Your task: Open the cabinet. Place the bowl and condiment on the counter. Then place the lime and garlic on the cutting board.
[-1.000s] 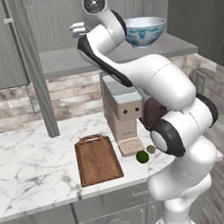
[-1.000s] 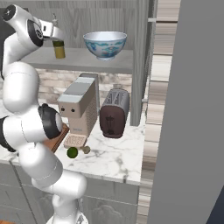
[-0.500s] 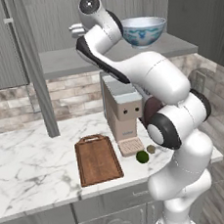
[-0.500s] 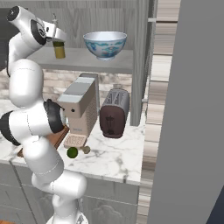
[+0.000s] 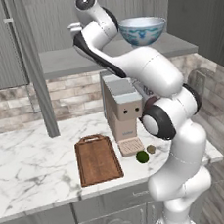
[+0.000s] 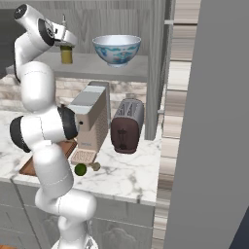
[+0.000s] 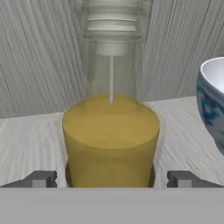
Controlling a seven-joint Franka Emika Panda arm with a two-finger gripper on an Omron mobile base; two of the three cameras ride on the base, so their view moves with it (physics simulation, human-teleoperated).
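pincer (image 7: 112,179) tips spread, clearing both condiment (image 7: 111,144) sides.

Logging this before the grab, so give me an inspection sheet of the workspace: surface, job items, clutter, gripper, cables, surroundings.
Surface: white marble counter, nothing spilled.
Job's things: cabinet open; bowl and condiment upright on its shelf; lime and garlic on the counter, right of the cutting board, which carries nothing.
Clutter: coffee machine and toaster on the counter.
Grippers: gripper open, fingers either side of the condiment, not closed on it.
Cables: nothing seen.
Surroundings: brick backsplash.
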